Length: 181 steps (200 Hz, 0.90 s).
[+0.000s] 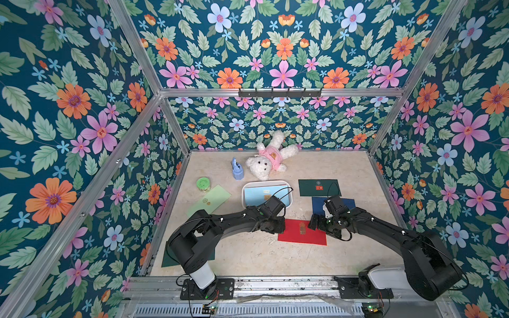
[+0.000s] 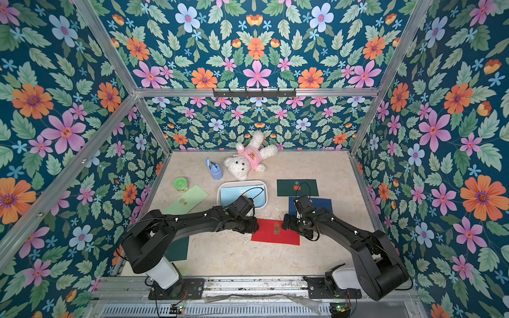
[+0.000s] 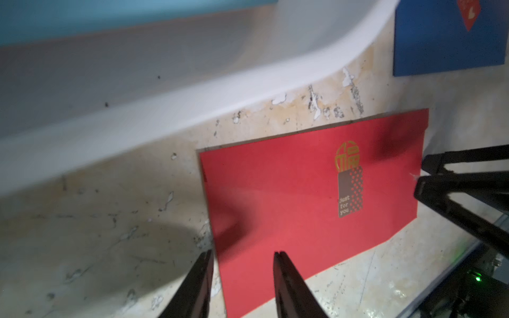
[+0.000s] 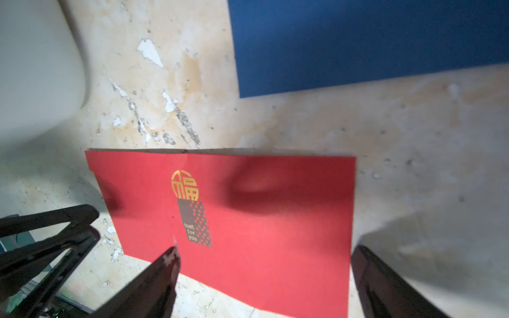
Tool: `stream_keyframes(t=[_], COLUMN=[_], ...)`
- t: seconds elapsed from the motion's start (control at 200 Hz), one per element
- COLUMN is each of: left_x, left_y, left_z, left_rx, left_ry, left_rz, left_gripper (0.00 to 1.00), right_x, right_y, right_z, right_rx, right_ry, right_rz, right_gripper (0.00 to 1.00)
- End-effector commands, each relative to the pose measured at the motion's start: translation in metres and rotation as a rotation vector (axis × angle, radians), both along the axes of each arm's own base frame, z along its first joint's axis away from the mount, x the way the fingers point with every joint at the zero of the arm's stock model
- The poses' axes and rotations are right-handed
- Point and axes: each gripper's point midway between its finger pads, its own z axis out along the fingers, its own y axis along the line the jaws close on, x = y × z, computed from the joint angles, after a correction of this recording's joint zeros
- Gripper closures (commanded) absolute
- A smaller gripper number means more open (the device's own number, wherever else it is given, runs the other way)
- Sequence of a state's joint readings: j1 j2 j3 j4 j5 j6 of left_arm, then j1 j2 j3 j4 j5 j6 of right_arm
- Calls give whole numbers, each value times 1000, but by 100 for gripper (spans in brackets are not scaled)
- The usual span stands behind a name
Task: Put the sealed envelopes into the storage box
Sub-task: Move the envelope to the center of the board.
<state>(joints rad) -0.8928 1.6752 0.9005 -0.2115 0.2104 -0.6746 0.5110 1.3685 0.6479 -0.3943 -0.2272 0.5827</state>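
- Aluminium rail (image 1: 275,286) up front carries both arm bases.
- Scuffed beige desk (image 1: 248,256), floral walls (image 1: 68,110) all round.
- Red envelope (image 1: 301,234) flat on desk, just short of the storage box (image 1: 245,192).
- Left gripper (image 3: 243,256) jaws partly open over its edge, gripping nothing.
- Right gripper (image 4: 264,253) jaws wide apart, empty.

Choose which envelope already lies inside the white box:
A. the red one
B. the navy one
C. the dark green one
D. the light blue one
D: in both top views the light blue envelope lies inside the white box, while the others lie on the table.
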Motion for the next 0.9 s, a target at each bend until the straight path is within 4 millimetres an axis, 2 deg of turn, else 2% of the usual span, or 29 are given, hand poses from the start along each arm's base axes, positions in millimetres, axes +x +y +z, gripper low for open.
stream_keyframes(t=[0.0, 0.285, 0.525, 0.61, 0.705, 0.9], left_x=[-4, -20, -25, -23, -20, 0], left_y=[-5, -4, -10, -14, -15, -17], left_z=[-4, -17, -12, -6, 4, 37], left_rx=[-11, -12, -49, -70, -77, -87], left_ry=[12, 59, 72, 67, 52, -32], left_rz=[-14, -34, -52, -52, -55, -163], left_gripper=[57, 57, 57, 57, 57, 56], right_x=[-11, -14, -24, -30, -35, -37], right_y=[2, 21, 37, 37, 28, 18], right_z=[-8, -9, -10, -15, -19, -13], right_rx=[-26, -49, -60, -85, -126, -170], right_ry=[45, 51, 54, 71, 75, 33], right_rz=[14, 81, 151, 179, 196, 269], right_gripper=[1, 1, 1, 1, 6, 10])
